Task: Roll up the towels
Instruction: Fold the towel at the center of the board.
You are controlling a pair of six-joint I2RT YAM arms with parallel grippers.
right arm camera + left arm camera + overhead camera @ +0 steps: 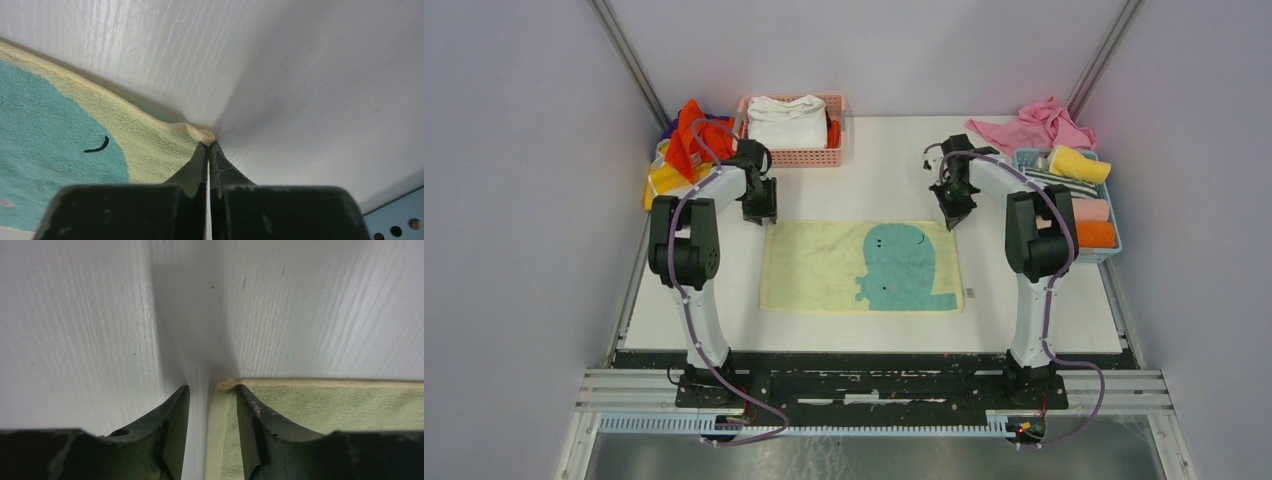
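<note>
Centre frame, the yellow towel [861,266] lies flat on the table [1024,320]. The right gripper [952,212] pinches its upper-right corner tight. The left gripper [759,205] straddles the upper-left corner, jaws half apart. A pink basket [804,157] sits behind; a blue basket [1028,157] of rolled towels [1080,165] stands right.

Bright, even overhead light; soft grey shadows on the table [190,315]; focus sharp

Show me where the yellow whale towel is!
The pale yellow terry towel with the teal whale lies flat, centred on the white table, in the top view, with the left gripper and right gripper at its far corners.
</note>
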